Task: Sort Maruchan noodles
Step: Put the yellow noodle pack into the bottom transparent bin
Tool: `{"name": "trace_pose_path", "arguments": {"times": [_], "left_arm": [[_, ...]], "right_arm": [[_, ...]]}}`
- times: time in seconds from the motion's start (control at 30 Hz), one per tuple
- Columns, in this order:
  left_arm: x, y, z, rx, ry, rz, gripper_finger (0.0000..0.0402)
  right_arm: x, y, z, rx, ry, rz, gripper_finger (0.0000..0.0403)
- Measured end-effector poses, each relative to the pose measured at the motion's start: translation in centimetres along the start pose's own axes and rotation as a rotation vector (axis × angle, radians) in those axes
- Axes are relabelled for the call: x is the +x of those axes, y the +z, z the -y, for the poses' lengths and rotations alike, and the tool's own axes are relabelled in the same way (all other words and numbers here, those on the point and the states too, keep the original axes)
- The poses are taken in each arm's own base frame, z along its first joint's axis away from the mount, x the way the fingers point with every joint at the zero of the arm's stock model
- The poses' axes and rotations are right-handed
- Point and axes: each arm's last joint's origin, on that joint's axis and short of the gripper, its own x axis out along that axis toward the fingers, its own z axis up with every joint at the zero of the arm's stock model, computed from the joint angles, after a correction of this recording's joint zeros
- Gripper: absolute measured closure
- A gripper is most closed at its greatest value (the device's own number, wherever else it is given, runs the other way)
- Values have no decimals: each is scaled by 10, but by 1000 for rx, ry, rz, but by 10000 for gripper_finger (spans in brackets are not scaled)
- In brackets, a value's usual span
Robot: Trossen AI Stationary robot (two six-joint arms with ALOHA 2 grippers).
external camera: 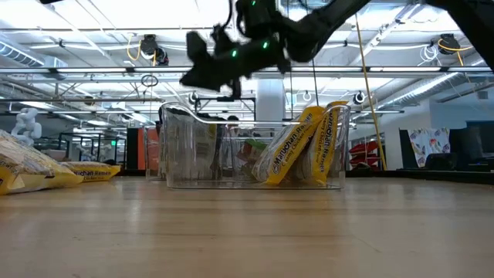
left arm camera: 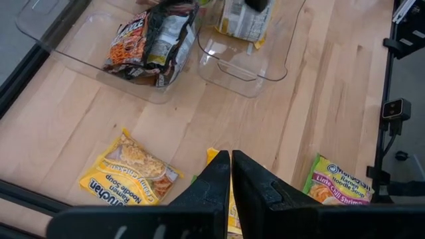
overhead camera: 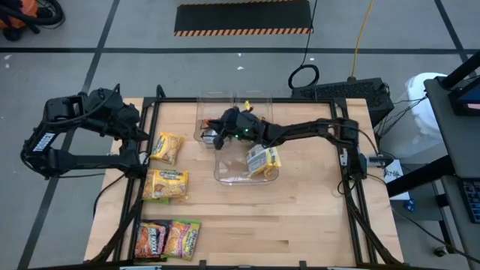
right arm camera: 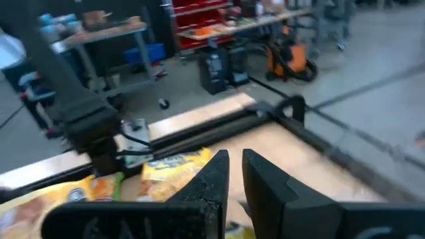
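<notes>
Yellow packets [overhead camera: 263, 160] are being held upright in the nearer clear bin [overhead camera: 229, 174]; dark packets [left arm camera: 147, 41] are lying in the farther bin [left arm camera: 63, 48]. Nothing is being gripped: the right gripper [overhead camera: 216, 133], above the bins, is slightly parted, the left gripper [left arm camera: 230, 174] clenched empty.

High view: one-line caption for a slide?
Right gripper over clear plastic bins holding yellow noodle packets; left gripper parked at table edge beside loose packets.

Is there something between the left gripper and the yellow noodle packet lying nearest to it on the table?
Nothing visible. The left gripper, fingers together, hangs above bare wood beside the yellow packet. The right gripper is away over the clear bins.
</notes>
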Motion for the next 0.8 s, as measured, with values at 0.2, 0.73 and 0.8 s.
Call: {"name": "trace_pose_path", "arguments": {"times": [0.2, 0.73, 0.8], "left_arm": [[0, 0, 0, 2, 1, 0, 380], [-2, -2, 6, -23, -198, -10, 380], [-3, -3, 7, -40, -242, -15, 380]], "right_arm": [[-36, 43, -14, -159, 47, -47, 362], [-102, 48, -89, -330, 233, -268, 362], [-106, 44, -97, -339, 254, -277, 362]]}}
